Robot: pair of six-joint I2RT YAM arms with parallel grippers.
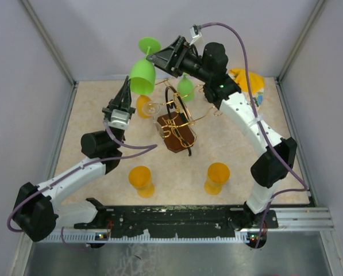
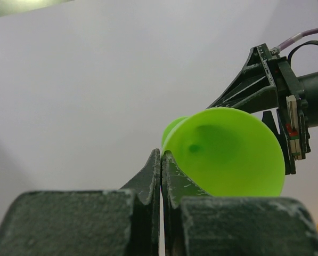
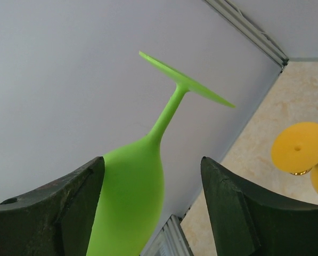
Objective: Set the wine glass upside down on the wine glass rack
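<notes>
Bright green plastic wine glass (image 1: pixel 142 76): smooth, semi-matt. Gold wire wine glass rack (image 1: pixel 181 115), 5 o'clock of glass: shiny metal; dark brown wooden base (image 1: pixel 178 140), slight sheen.

Green wine glass (image 3: pixel 129 197) not shown whole
Its rim runs off the right wrist view's bottom edge; in the left wrist view the left claw (image 2: pixel 161 156) covers the lower rim, so the contact there cannot be seen.
</notes>
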